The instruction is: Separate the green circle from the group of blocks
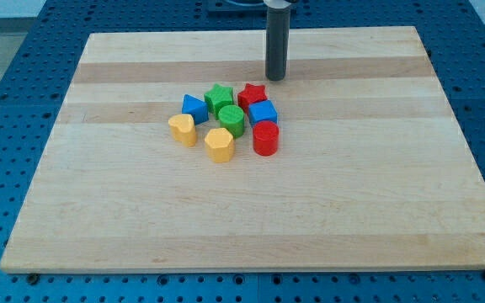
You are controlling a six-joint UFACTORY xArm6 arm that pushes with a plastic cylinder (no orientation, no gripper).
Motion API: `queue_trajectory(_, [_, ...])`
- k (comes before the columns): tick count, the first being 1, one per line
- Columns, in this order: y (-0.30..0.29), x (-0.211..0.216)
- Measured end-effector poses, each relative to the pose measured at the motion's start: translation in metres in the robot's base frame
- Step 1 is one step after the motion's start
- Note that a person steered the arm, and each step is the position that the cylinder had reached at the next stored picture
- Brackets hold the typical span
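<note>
Rod-ended arm, no claw: my tip (275,77) is hovering just beyond the group.
Green circle (231,120) is sitting mid-cluster, touching the green star (219,98); separating not yet begun.

Even, bright light falls from overhead on the pale wooden bench (352,210), with no glare. The blocks (226,120) at frame centre cast only short, soft shadows. Focus is sharp edge to edge; the bench's edges look straight, without visible bending.
</note>
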State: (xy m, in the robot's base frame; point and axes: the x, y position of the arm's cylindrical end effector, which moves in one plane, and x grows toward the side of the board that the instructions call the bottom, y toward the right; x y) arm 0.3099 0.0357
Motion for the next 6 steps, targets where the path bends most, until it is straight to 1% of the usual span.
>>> queue_trajectory(1, [-0.004, 0.000])
queue_trajectory(2, [-0.026, 0.000])
queue_trajectory(4, [-0.104, 0.000])
queue_trajectory(5, [-0.135, 0.012])
queue_trajectory(6, [-0.133, 0.037])
